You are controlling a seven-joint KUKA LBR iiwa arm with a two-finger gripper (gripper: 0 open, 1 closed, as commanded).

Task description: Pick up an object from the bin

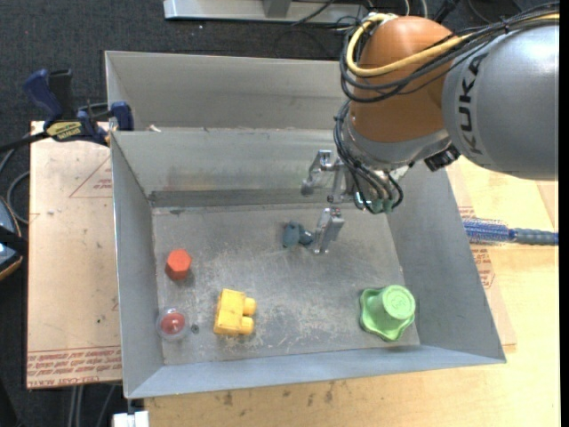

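Observation:
My gripper (316,219) hangs low over the middle of the bin, its two metal fingers (327,229) spread apart, open. A small blue-grey piece (293,235) lies on the bin floor just left of the nearer finger, close to its tip and not clearly between the fingers. Nothing shows held in the gripper.
A green cup-like thing (388,311) lies at the front right. A yellow block (235,313) sits at the front left, with a clear ball with a red core (172,325) in the corner and a red cylinder (179,263) behind it.

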